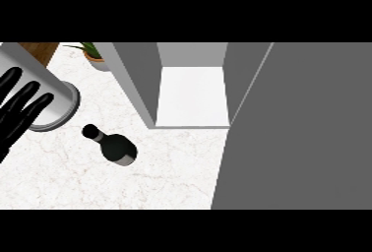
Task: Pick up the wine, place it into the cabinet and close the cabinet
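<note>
It was a kitchen: a white marbled table (167,182), an open grey cabinet (190,83), a potted plant (93,53).

Black wine bottle (115,146) on white veined marble counter (167,172); grey cabinet (240,83), white inside; black left hand (18,110).

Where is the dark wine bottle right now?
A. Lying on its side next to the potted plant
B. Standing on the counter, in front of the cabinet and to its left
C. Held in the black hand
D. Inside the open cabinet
B: the wine bottle stands on the white counter, outside the open cabinet, and the left hand at the view's left edge is open and apart from it.
</note>
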Robot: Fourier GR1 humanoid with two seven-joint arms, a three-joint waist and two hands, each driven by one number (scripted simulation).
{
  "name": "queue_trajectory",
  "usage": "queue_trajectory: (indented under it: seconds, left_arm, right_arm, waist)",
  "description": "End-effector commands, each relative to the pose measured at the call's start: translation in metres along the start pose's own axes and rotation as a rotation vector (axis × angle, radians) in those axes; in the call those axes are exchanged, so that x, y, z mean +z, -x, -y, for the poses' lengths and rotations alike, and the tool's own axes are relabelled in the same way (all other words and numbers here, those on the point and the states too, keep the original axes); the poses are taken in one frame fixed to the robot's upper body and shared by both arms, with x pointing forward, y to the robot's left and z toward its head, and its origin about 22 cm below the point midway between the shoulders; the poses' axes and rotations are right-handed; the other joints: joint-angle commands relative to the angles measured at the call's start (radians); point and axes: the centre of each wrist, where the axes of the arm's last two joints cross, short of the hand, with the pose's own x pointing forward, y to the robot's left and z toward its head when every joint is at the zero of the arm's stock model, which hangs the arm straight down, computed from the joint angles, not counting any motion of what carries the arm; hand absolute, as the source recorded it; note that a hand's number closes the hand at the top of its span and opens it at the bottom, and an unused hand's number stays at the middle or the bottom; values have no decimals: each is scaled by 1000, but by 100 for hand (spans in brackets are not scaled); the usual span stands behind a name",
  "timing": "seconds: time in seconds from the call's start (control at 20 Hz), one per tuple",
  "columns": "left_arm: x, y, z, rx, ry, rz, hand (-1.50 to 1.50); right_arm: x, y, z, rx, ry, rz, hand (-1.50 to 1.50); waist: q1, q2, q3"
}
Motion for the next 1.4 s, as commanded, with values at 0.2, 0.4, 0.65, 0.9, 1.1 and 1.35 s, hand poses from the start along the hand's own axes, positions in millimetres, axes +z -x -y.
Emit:
queue_trajectory:
  seconds: [0.2, 0.4, 0.65, 0.9, 1.1, 1.35]
  left_arm:
    - [-1, -7, 1, -15, -45, -39, -150]
    - [-7, 8, -3, -46, -70, -54, -150]
    - [-13, 9, -7, -30, -72, -75, -150]
    - [-4, 36, -22, -34, -73, -96, -150]
    - [-8, 56, -27, -47, -83, -118, -150]
    - [-3, 88, -40, -46, -108, -125, -150]
  right_arm:
    - [23, -37, -10, 57, 32, 63, -150]
    - [23, -47, -7, 49, 63, 59, -150]
    - [20, -40, -13, 55, 43, 37, -150]
    - [18, -34, -19, 71, 40, 36, -150]
    - [21, -46, -11, 55, 48, 53, -150]
    - [23, -45, -20, 38, 34, 42, -150]
  waist:
    - [-6, -2, 0]
    - [-16, -1, -1]
    - [-11, -1, 0]
    - [-11, -2, -1]
    - [-12, 0, -1]
    - [-16, -1, -2]
